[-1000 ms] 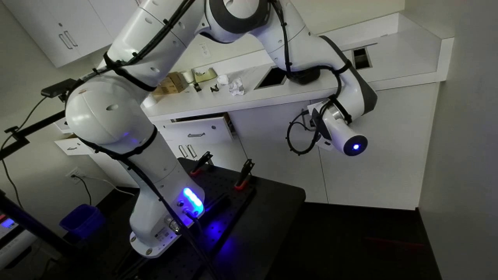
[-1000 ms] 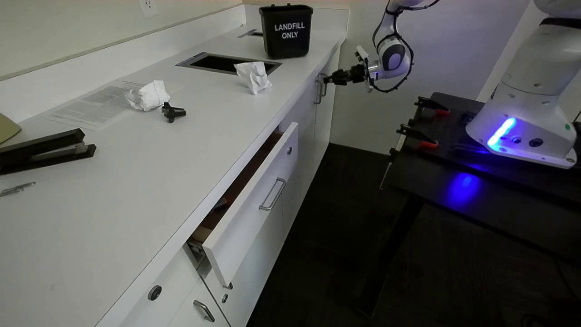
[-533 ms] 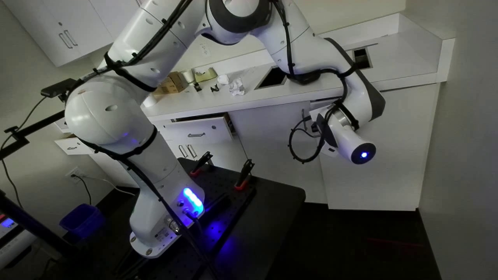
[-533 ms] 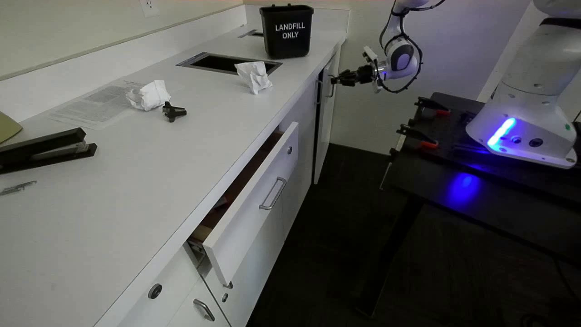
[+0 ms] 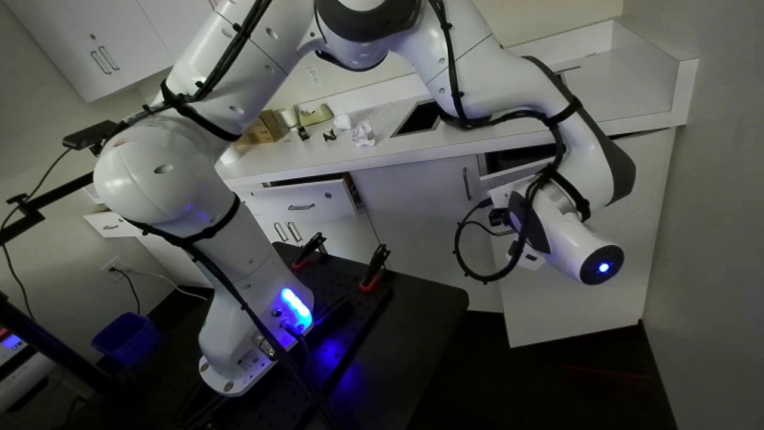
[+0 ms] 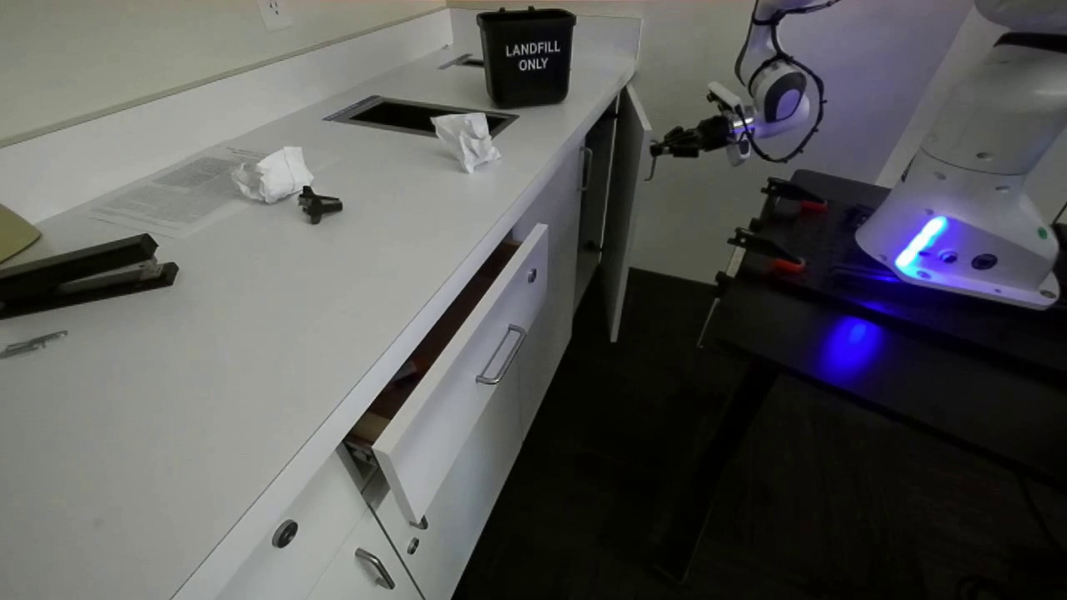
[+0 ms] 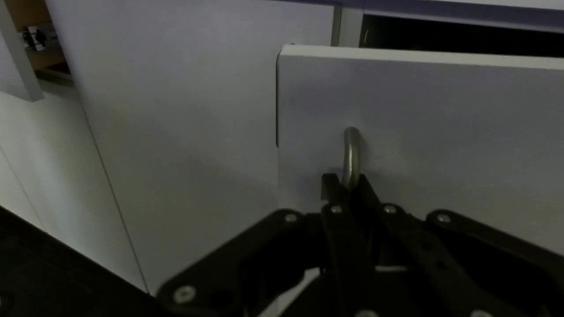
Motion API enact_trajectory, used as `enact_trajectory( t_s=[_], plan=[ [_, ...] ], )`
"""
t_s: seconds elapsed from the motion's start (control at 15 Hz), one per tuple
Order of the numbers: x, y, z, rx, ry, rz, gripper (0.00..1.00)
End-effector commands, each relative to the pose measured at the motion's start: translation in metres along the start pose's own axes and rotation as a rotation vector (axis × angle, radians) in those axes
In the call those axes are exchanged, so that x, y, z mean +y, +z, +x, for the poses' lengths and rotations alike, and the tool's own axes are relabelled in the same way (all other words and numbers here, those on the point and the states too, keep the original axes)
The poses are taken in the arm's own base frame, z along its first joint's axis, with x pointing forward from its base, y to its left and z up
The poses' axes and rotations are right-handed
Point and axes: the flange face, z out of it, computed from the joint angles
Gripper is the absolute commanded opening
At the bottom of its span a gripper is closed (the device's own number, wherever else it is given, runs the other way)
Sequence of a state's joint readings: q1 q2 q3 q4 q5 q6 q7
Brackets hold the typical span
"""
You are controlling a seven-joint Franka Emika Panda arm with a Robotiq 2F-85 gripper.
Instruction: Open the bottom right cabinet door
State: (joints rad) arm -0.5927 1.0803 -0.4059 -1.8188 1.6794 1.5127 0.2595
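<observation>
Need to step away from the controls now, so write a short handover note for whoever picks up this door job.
Gripper: shut on the handle of the bottom right door, one finger on each side.
Where things are: that door stands partly open in both exterior views, a dark gap showing behind its top edge. The neighbouring door is closed; the drawer beyond it is partly out.
Done: handle gripped, door off its frame.
Left: probably swing the door wider, then release the handle and back off.
</observation>
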Motion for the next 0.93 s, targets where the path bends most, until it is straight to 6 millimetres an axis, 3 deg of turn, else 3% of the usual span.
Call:
enact_trajectory(
  t_s=[0.0, 0.6, 0.87],
  plan=[
    [-0.005, -0.066, 0.019, 0.135, -0.035, 0.034, 0.02],
    [-0.019, -0.190, 0.021, 0.375, -0.046, 0.120, 0.02],
    [-0.033, -0.212, 0.007, 0.476, -0.039, 0.142, 0.02]
  ],
)
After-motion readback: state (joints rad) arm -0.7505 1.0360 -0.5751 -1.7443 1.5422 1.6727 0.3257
